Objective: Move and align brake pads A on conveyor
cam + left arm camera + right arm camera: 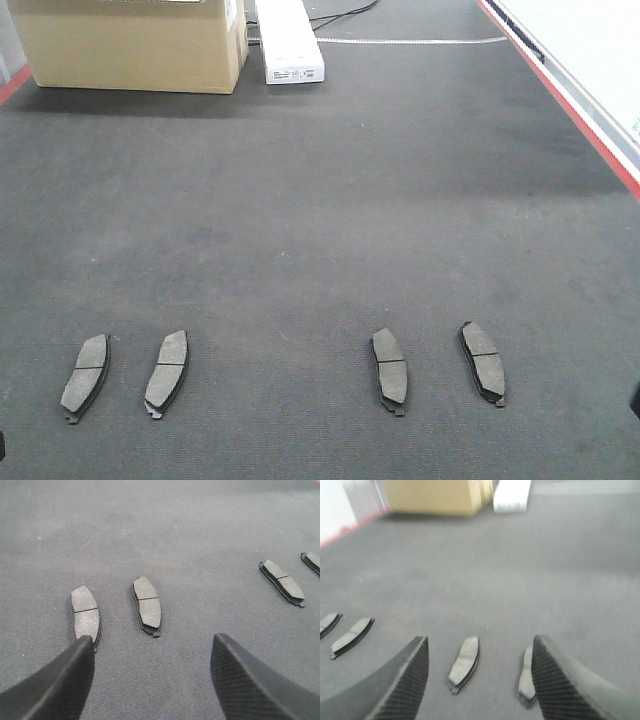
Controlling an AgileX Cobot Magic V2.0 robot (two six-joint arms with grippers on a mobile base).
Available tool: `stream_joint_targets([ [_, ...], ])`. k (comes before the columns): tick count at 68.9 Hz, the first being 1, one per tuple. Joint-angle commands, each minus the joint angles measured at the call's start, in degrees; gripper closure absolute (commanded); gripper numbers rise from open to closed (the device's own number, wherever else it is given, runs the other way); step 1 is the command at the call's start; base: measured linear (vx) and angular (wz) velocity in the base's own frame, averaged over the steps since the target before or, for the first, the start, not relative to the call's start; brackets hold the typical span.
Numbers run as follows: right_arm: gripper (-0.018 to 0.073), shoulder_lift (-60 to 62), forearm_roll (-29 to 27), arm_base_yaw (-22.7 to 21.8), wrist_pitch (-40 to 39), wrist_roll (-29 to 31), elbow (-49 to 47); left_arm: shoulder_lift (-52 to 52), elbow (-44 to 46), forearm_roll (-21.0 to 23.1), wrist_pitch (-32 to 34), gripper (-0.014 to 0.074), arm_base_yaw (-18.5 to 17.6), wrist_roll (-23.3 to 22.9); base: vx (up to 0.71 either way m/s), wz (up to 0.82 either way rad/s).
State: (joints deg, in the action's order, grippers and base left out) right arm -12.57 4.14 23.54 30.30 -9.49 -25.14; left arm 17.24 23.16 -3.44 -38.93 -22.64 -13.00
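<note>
Both claws hang high over the conveyor (320, 200), left claw (152, 672) and right claw (480, 675) spread wide, empty and short of the brake pads (166, 374).

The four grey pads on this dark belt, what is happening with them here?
Four flat dark grey brake pads lie in a row on the wide charcoal felt-like conveyor belt: a left pair and a right pair, each tilted a little differently. The two-armed robot holds nothing. Its left tool hangs open short of the left pair, and its right tool hangs open short of the right pair. A cardboard box and a white case stand at the far end.
</note>
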Motion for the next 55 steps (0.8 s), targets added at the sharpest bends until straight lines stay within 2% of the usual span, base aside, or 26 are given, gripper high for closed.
stream_joint_targets([
  [1,0.0127,3.2,0.8,0.0,-7.2,1.5,1.7,0.5,1.6,0.2,3.8,0.0111,-0.3,0.2,0.0,0.0],
  [13,0.0129,5.9,0.8,0.0,-10.2,1.5,4.9,0.5,1.6,0.2,6.0,0.0116,-0.3,0.2,0.0,0.0],
  [19,0.0181,5.9,0.8,0.0,-10.3,1.5,4.8,0.5,1.6,0.2,6.0,0.0171,-0.3,0.2,0.0,0.0],
  [22,0.0235,5.9,0.8,0.0,-10.3,1.5,4.8,0.5,1.6,0.2,6.0,0.0241,-0.3,0.2,0.0,0.0],
  [26,0.0351,5.9,0.8,0.0,-10.2,1.5,4.8,0.5,1.6,0.2,5.9,0.0378,-0.3,0.2,0.0,0.0],
  [30,0.0503,5.9,0.8,0.0,-10.2,1.5,4.8,0.5,1.6,0.2,6.1,0.0559,-0.3,0.2,0.0,0.0],
  [32,0.0577,5.9,0.8,0.0,-10.2,1.5,4.8,0.5,1.6,0.2,6.3,0.0606,-0.3,0.2,0.0,0.0],
  [55,0.0571,5.9,0.5,0.0,-9.2,1.4,4.8,0.5,1.6,0.2,6.7,0.0603,-0.3,0.1,0.0,0.0],
])
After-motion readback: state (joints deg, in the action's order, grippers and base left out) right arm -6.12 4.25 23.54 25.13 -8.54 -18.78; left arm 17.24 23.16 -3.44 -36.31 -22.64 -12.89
